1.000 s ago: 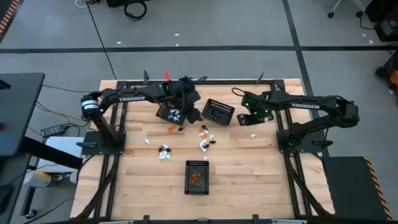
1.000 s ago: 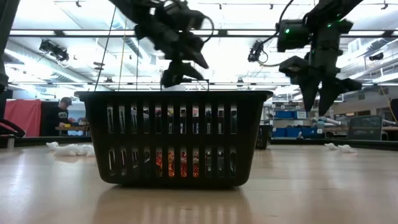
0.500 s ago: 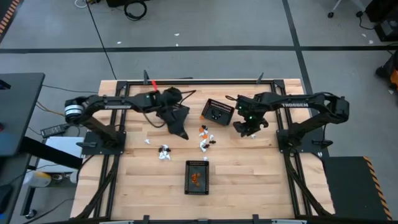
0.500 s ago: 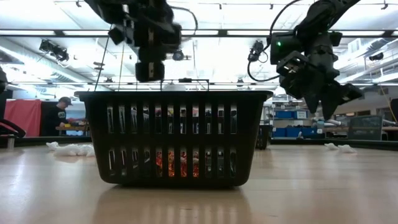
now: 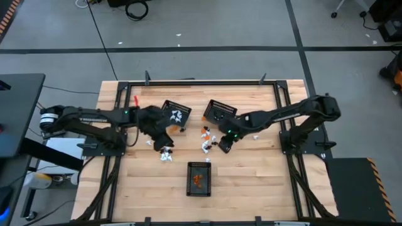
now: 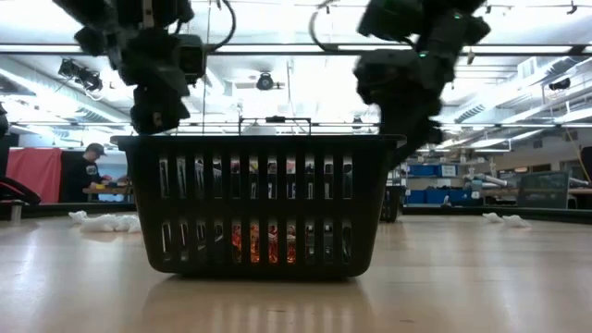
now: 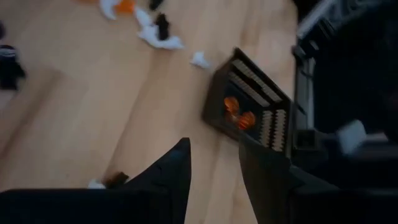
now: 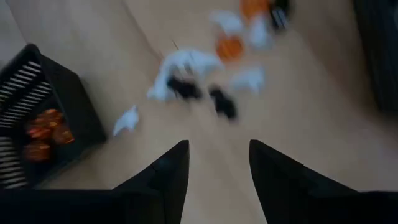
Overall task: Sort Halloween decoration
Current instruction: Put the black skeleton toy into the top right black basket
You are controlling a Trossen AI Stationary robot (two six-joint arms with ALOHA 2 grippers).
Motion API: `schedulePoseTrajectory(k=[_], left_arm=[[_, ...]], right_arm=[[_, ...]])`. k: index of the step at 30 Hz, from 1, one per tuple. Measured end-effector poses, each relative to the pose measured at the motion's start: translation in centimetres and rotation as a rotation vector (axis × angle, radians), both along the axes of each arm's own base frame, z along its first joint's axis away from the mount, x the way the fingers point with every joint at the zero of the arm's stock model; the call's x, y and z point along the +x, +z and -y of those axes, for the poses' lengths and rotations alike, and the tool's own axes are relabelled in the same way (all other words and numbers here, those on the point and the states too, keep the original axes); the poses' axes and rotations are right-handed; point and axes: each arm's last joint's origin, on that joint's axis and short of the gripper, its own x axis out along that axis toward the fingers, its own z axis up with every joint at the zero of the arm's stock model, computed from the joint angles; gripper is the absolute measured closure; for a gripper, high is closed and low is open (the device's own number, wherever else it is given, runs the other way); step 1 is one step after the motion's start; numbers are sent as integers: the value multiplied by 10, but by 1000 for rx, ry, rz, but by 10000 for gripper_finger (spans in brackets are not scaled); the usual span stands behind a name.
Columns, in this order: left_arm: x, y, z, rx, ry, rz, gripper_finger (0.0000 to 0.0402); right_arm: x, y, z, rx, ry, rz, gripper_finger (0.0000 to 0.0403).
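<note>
The black rectangular mesh basket nearest the table's front edge [image 5: 200, 178] already holds a few orange trinkets [image 5: 198, 179]; a second mesh basket farther back and to its left [image 5: 175, 112] holds white pieces; a third behind it and to the right [image 5: 220, 112] looks nearly empty, so the sorting seems partly done. Plenty is left: a loose scatter of tiny orange, white and black Halloween trinkets [image 5: 207, 139] lies on the wooden table [image 5: 251, 182] just behind the front basket, with a smaller clump [image 5: 166, 153] off to its left. The left pincer [image 7: 213, 163] hangs over that clump, fingers apart and empty; the right pincer [image 8: 216, 165] hovers over the main scatter, also spread and holding nothing.
</note>
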Motion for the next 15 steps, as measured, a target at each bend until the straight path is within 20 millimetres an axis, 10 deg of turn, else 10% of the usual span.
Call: schedulePoseTrajectory(k=[15], left_arm=[[-51, -23, 33, 18, 247, -30, 259]], right_arm=[[31, -24, -5, -256, 378, -29, 237]])
